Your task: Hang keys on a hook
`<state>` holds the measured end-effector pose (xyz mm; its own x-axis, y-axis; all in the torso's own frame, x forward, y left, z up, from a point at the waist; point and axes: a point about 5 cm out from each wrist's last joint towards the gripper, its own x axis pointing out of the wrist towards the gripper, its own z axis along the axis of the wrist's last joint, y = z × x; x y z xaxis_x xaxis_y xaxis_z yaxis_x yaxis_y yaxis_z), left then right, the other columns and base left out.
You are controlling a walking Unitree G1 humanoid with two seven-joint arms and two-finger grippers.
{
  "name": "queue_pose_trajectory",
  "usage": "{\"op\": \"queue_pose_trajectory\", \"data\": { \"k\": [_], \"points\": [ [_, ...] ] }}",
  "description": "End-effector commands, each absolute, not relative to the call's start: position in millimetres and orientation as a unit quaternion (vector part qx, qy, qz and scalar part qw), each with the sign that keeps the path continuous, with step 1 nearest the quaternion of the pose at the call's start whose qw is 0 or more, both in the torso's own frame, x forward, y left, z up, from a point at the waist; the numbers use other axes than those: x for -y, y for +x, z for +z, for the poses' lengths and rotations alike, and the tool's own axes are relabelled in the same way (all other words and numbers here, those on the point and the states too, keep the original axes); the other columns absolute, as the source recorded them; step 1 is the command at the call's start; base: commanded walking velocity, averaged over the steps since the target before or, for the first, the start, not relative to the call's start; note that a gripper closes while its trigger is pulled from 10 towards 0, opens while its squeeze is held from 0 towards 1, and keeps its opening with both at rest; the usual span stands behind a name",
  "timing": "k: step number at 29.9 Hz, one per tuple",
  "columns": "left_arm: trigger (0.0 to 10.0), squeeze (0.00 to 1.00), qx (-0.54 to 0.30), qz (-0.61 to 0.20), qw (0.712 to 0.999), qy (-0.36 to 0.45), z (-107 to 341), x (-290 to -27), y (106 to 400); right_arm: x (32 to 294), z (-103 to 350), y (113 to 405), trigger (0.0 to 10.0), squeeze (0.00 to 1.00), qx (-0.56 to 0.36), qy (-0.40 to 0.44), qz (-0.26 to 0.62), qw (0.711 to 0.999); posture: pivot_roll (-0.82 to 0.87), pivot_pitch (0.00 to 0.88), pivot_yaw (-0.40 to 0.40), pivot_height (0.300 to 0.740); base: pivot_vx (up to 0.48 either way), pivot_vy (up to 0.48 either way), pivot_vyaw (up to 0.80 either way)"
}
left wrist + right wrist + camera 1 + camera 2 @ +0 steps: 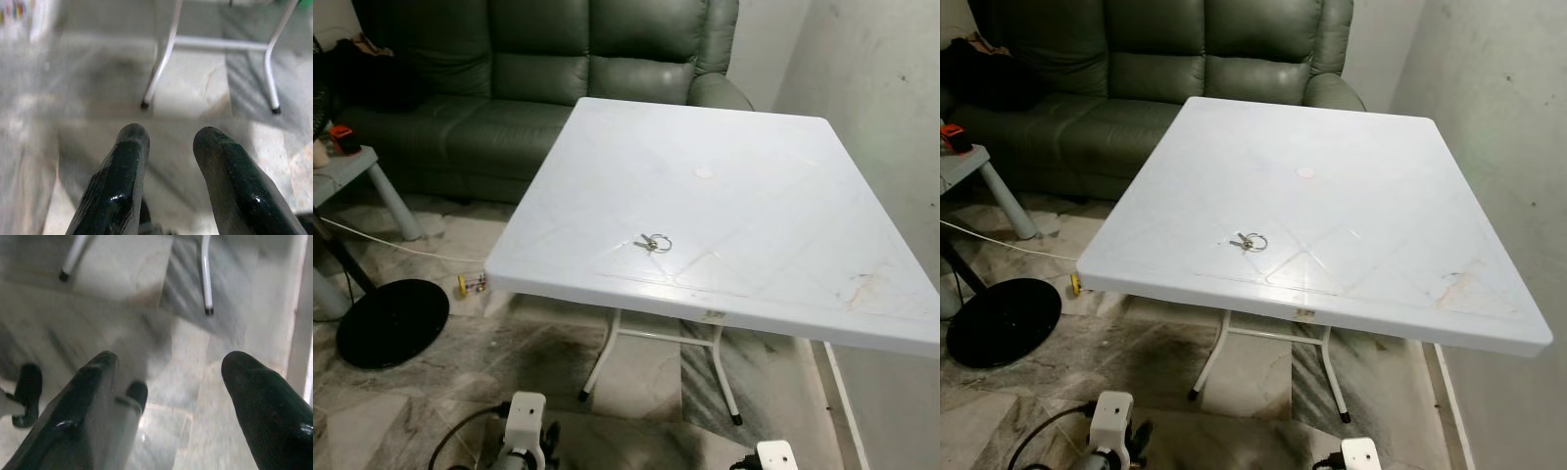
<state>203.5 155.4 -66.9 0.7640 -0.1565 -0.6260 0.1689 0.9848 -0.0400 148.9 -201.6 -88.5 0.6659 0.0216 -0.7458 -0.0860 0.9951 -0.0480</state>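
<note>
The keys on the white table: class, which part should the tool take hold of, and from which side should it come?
Probably the ring: the keys lie flat on the table, near its front edge, ring toward the robot's right. Come from above, one finger either side of the ring's rim. Both the left tool and right tool hang open, low over the floor.

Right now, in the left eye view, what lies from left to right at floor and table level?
Grey stool → black round base → small yellow object → keys → stain on the white table.
</note>
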Motion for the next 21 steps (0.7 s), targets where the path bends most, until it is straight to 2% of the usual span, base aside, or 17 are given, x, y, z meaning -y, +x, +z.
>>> {"op": "queue_pose_trajectory", "data": {
  "k": [1,9,10,14,21],
  "points": [
    [10.0,0.0,-0.304,-0.139,0.941,0.051,-62,-150,205,206,-82,157,10.0,0.0,-0.379,-0.044,0.035,0.924,0.07,0.0,-0.043,0.74,0.0,0.0,0.0],
    [10.0,0.0,-0.222,-0.245,0.936,0.123,-49,-132,211,206,-66,175,10.0,0.0,-0.299,-0.036,0.064,0.951,0.07,0.0,-0.049,0.74,0.0,0.0,0.0],
    [10.0,0.0,-0.197,-0.267,0.934,0.13,-44,-128,214,205,-59,182,10.0,0.0,-0.266,-0.028,0.072,0.961,0.07,0.0,-0.047,0.74,0.0,0.0,0.0],
    [10.0,0.0,-0.169,-0.281,0.936,0.129,-36,-125,219,204,-49,191,10.0,0.0,-0.225,-0.022,0.076,0.971,0.07,0.0,-0.046,0.74,0.0,0.0,0.0],
    [10.0,0.0,-0.094,-0.294,0.942,0.134,-14,-125,236,211,-25,213,10.0,0.0,-0.136,0.022,0.036,0.99,0.07,0.0,-0.041,0.74,0.0,0.0,0.0]
  ]
}}
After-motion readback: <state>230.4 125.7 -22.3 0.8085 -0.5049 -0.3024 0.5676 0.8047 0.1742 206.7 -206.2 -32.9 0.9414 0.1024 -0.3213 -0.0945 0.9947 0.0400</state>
